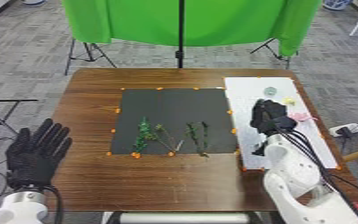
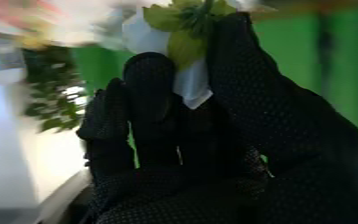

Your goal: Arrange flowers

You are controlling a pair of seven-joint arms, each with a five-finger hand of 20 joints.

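1. My left hand [image 1: 38,152] is open, palm and fingers spread flat, over the left edge of the brown table [image 1: 158,185], and holds nothing.
2. Along the near edge of the black mat [image 1: 171,105] lie green sprigs [image 1: 143,135], thin-stemmed and small-leaved; the leftmost is the brightest and fullest, those to the right darker and sparser. Their fine leaves are hard to separate.
3. There is a dark shape over the near half of the white sheet [image 1: 251,87], close to its left edge; I cannot tell what it is.
4. My right hand [image 1: 271,117] is over the middle of that sheet, nearly closed, pinching a white flower [image 2: 191,82] between thumb and fingers. It has pale petals and yellow-green leaves round a darker green base. My fingers hide part of it, and its upper end is cut off in my wrist view.
5. A pink flower [image 1: 302,117] lies by the sheet's right edge.
6. Beyond it are a small yellow flower [image 1: 288,101] and a pale, rounded thing [image 1: 270,91], its detail unclear.
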